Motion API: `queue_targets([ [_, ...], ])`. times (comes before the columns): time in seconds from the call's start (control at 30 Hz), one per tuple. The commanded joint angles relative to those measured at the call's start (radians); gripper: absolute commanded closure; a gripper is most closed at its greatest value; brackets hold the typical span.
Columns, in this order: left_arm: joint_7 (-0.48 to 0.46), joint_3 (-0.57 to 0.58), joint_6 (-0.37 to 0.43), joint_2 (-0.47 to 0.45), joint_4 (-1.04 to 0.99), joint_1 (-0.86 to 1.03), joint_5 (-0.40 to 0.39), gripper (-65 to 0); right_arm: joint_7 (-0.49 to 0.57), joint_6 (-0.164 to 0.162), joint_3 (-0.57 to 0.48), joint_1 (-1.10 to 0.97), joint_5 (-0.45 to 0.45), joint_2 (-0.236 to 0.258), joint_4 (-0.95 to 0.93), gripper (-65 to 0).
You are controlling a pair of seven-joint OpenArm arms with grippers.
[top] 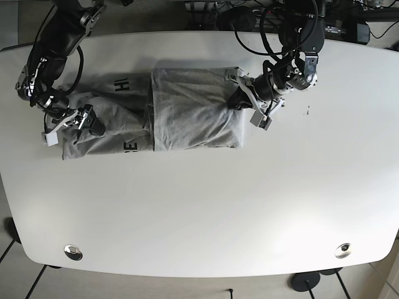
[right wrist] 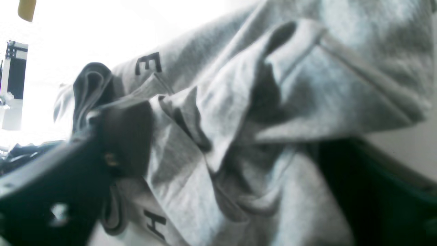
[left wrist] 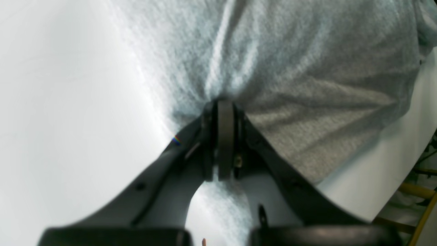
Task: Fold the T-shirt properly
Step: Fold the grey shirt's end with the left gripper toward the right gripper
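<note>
— How far is the folding now?

— I think about the middle. The grey T-shirt [top: 162, 118] lies across the upper part of the white desk [top: 206, 205]. On the left of the base view, my right claw [top: 87, 124] is at the bunched end of the cloth, where the letters "H" and "E" show. In the right wrist view the fabric is crumpled around my fingers [right wrist: 123, 136] and a fold sits in them, so I judge this claw is still wide open, just starting to close on the T-shirt.

— And the middle part?

— There one layer is already laid over the body and makes a rather flat rectangle [top: 196, 109]. This part looks done, only some small wrinkles.

— The other side?

— On the right of the base view, my left claw [top: 240, 98] is at the edge of that rectangle. The left wrist view shows the pads [left wrist: 225, 136] pressed together with the grey cloth gathered at their tip, so it is grasping the T-shirt edge.

— What is left?

— In my opinion, the left end is still loose and untidy. It must be smoothed and folded in, and then perhaps one more fold to make a neat packet.
</note>
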Motion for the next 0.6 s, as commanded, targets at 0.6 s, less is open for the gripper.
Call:
queue_targets([
  [0.6,-0.019,0.002,-0.002,0.147,-0.101,-0.047,-0.011,0.0,-0.225,-0.065,-0.138,-0.101,-0.014,-0.084,0.877,-2.1],
])
